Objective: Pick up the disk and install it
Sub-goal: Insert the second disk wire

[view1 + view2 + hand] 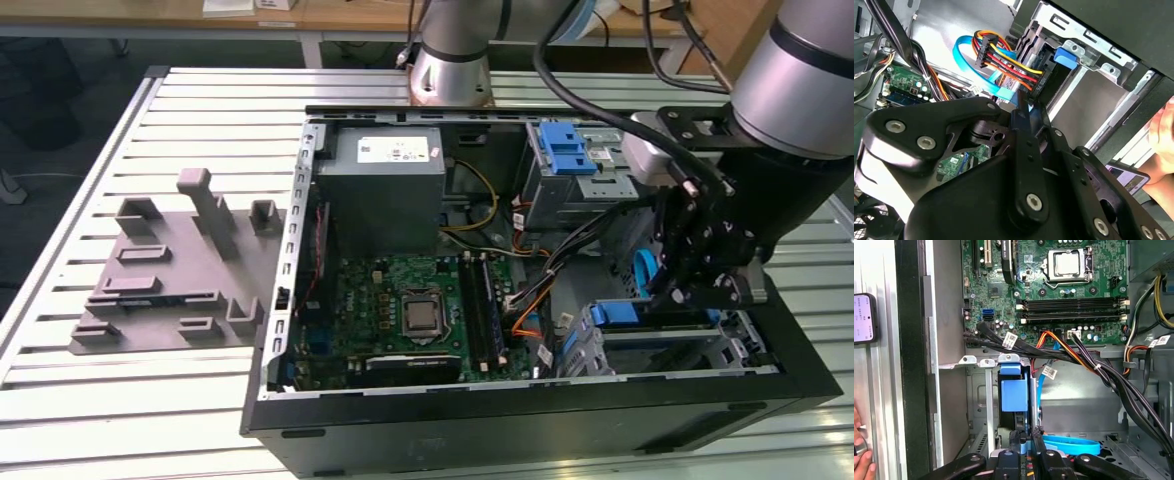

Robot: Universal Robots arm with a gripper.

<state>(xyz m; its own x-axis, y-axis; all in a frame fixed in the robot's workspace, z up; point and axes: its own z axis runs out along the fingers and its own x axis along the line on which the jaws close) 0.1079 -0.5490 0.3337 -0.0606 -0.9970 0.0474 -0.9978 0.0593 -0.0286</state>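
On the exterior view's left, a grey fixture (174,265) lies on the slatted table (80,400). The open case (534,420) sits mid-frame, with the power supply (387,190) and motherboard (414,315) inside. At the exterior view's right, the gripper (703,290) reaches down into the case beside the lower drive bay (667,335).

In the first wrist view, the disk (1015,395) stands on edge in the bay slot, blue bracket showing, and the gripper (1024,442) is part open around its edge. A hand (861,460) rests outside the case.

The disk looks stiff, fairly heavy for its size, smooth-sided and shock-sensitive; the bracket's edges seem the safest hold, clear of the cables (1064,357).
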